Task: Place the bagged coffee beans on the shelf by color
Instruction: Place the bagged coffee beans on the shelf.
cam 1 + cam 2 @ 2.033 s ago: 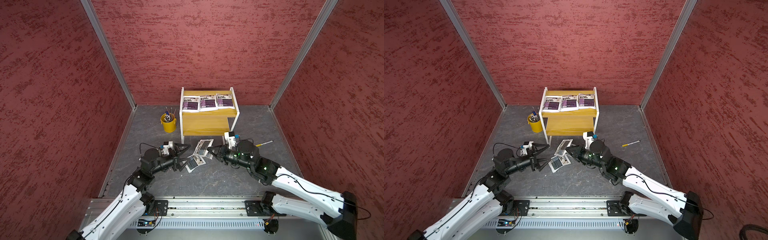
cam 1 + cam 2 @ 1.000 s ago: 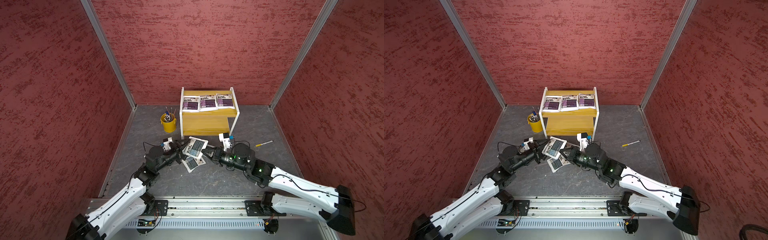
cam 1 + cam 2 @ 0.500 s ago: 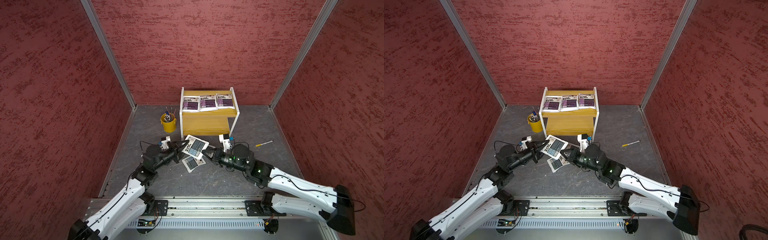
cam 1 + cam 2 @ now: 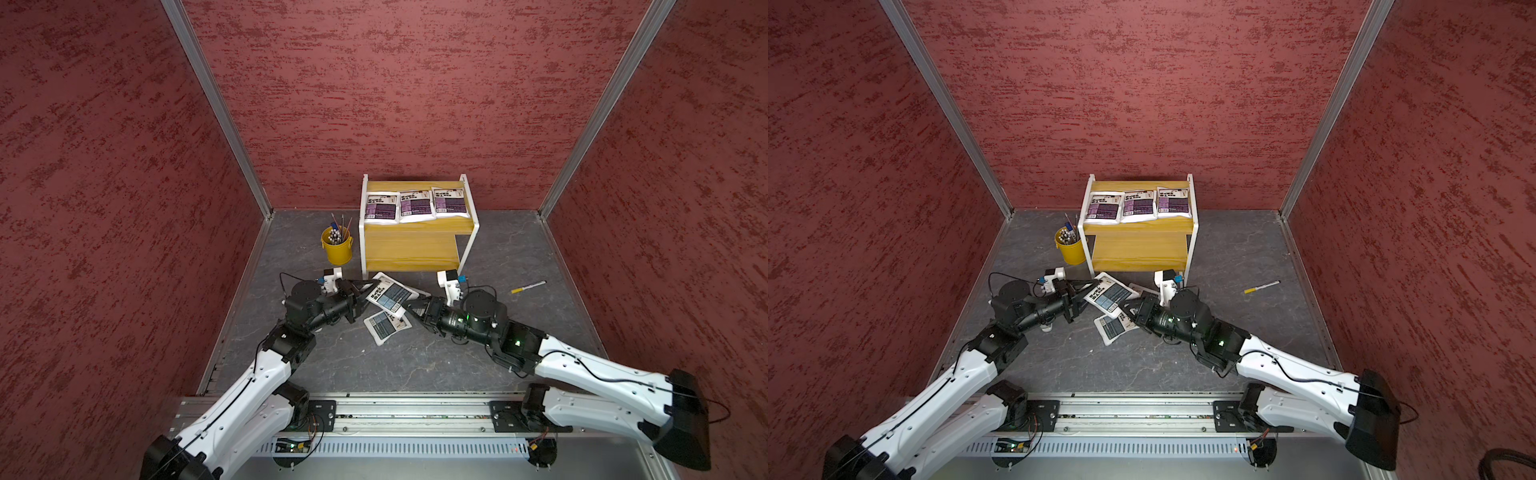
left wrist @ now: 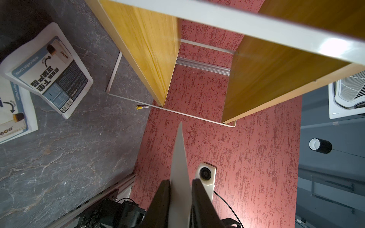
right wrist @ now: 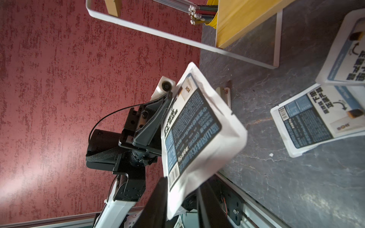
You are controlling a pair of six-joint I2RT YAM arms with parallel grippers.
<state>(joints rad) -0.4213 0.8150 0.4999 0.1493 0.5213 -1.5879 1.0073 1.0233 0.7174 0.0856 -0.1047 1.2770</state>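
A blue-grey coffee bean pouch (image 4: 390, 294) (image 6: 197, 134) hangs above the floor between both arms. My left gripper (image 4: 365, 291) (image 5: 180, 180) is shut on one edge of the pouch (image 5: 178, 154). My right gripper (image 4: 409, 305) (image 6: 182, 185) stands open around the opposite corner, with a gap beside one finger. Two more blue-grey pouches lie on the floor (image 4: 384, 326) (image 6: 314, 120) (image 6: 347, 49), close by. The shelf (image 4: 411, 249) (image 4: 1138, 249) stands behind them; three purple pouches (image 4: 417, 205) fill its upper board, and its lower board is bare.
A yellow bucket of pens (image 4: 337, 249) stands just left of the shelf. A yellow-capped marker (image 4: 528, 286) lies on the grey floor to the right. Red walls close in three sides, and the arms' rail (image 4: 399, 415) runs along the front.
My left gripper has shut on the raised pouch's edge. The right gripper, shut on the pouch before, has parted its jaws. The pouch has swung toward my left gripper and turned.
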